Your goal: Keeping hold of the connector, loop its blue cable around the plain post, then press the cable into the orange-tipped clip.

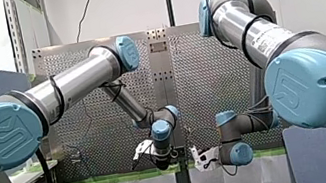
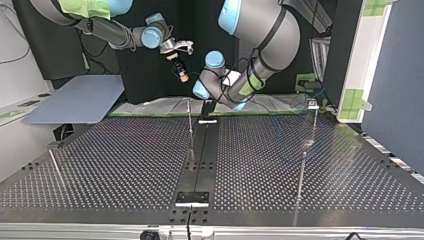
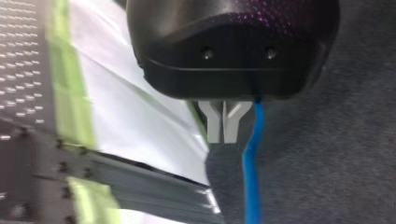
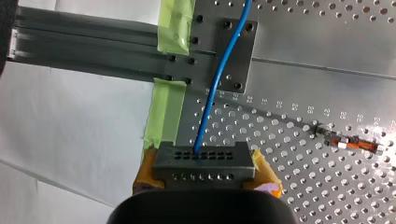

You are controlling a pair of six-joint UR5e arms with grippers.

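In the right wrist view my right gripper [image 4: 205, 179] is shut with its yellow pads [image 4: 264, 175] on the grey connector [image 4: 204, 164]. The blue cable [image 4: 215, 88] runs from the connector over a screwed plate [image 4: 238, 70] on the perforated panel. The orange-tipped clip [image 4: 356, 143] stands off to one side of the connector. In the left wrist view my left gripper [image 3: 223, 137] has its metal fingers [image 3: 215, 126] pressed together, and the blue cable [image 3: 252, 163] hangs just beside them, not between them. In the top view my right gripper [image 2: 183, 76] hovers beyond the panel's far edge, beside my left gripper [image 2: 207, 111].
Thin posts stand on the panel: one in the middle [image 2: 190, 131], two at the top view's right [image 2: 303, 172] [image 2: 314, 121] and one at its left [image 2: 56, 169]. Green tape [image 4: 164, 109] and white sheeting [image 4: 70, 126] line the panel's edge. A grey board [image 2: 75, 100] lies beside the panel.
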